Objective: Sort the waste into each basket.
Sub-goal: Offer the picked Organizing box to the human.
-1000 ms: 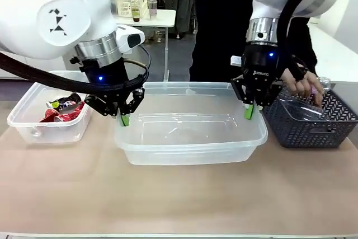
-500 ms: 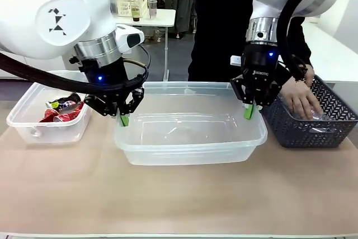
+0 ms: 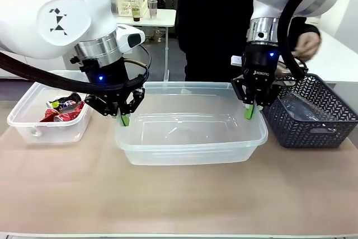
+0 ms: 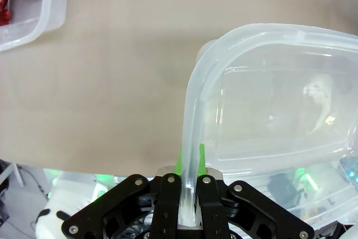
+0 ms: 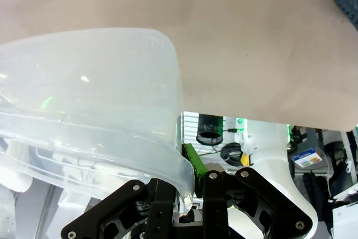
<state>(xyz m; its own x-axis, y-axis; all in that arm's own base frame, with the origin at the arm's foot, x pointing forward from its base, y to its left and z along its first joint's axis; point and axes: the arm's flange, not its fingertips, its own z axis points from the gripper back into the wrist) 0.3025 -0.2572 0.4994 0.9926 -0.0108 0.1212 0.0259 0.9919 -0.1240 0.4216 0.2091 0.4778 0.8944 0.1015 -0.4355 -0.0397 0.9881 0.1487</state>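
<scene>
Task status: judged part done. The red-and-silver waste (image 3: 62, 110) lies in the small clear tub (image 3: 33, 132). The large clear tub (image 3: 190, 145) appears to hold nothing.
Outstanding: clear plastic waste (image 3: 299, 107), seemingly a crushed bottle, sits in the dark lattice basket (image 3: 313, 132), which is not one of the sorting tubs. It probably has to go into the large tub.
Left jaws: closed on the rolled rim of the large tub at its 9 o'clock end. The left wrist view shows the rim (image 4: 189, 138) pinched between the green pads (image 4: 201, 155).
Right jaws: closed on the same tub's rim at its 3 o'clock end. The right wrist view shows the rim (image 5: 168, 160) running into the grip.
Tub contact: whether the large tub rests on the bench (image 3: 179, 200) or is raised off it cannot be told.
Layout: the large tub is at bench centre, the small tub at its 9 o'clock, just apart, and the lattice basket at its 3 o'clock, close beside it.
Person: a hand (image 3: 305, 42) is raised above the lattice basket at its 12 o'clock, touching nothing that can be seen.
Materials, tubs: colourless see-through plastic, smooth and glossy, rectangular with rounded corners and a thick rolled rim. The thin walls are likely to flex under a two-point hold.
Materials, waste: crumpled foil-like red and silver, shiny and irregular.
Materials, basket: rigid dark grey plastic with open herringbone lattice walls.
Bench surface: matt beige, smooth.
</scene>
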